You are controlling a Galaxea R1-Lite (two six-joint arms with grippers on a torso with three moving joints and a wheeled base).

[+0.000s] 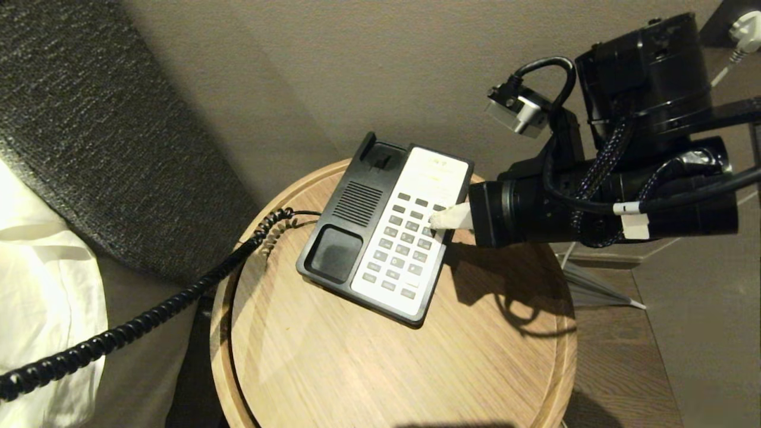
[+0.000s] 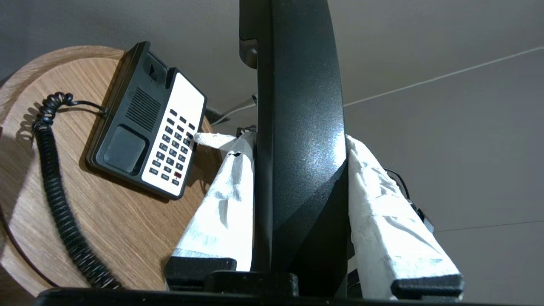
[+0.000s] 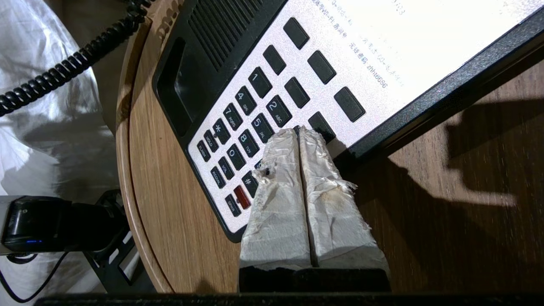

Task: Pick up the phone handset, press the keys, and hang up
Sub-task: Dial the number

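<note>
A black-and-white phone base (image 1: 386, 229) is seen slightly above the centre of a round wooden surface (image 1: 487, 356). From 3 o'clock, the right gripper (image 1: 443, 219) is brought in with its paper-wrapped fingers (image 3: 293, 187) pressed together, tips resting on the keypad (image 3: 255, 123). The phone handset (image 2: 299, 140) is clamped upright in the left gripper (image 2: 299, 170), away from the base. Its coiled cord (image 1: 148, 315) is stretched from the base toward 8 o'clock.
</note>
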